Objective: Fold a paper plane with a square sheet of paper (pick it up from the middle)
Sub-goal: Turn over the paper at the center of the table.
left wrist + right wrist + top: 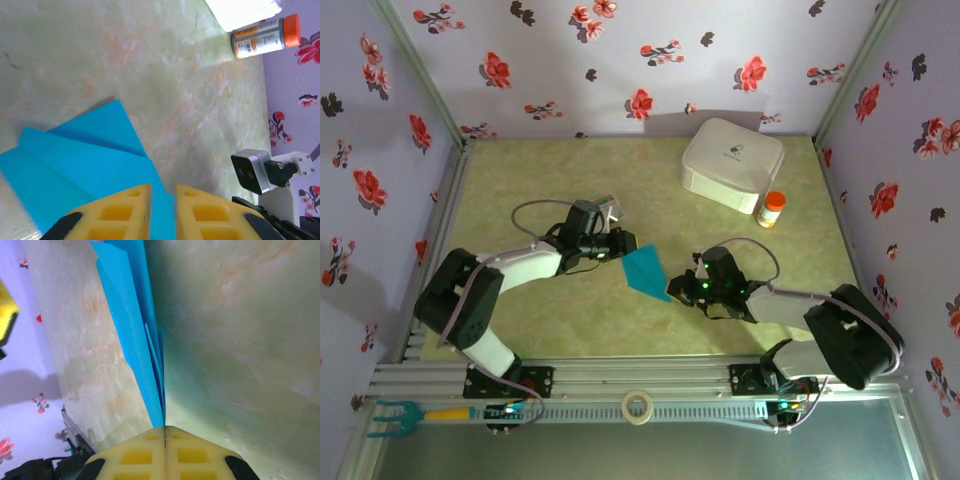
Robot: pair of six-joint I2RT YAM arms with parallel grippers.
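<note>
The square sheet of paper (645, 270), creased to a narrower pointed shape, lies mid-counter (570, 320). At its 4 o'clock tip the right pincer (165, 429) is clamped on it. At its 10 o'clock edge the left pincer (162, 192) stands narrowly parted over it. A white box (732, 163) sits towards 1 o'clock.

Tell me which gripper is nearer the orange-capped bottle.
Right. The right gripper, clamped on the blue paper, sits below-left of the bottle in top view; the left gripper is farther left, beyond the paper.
</note>
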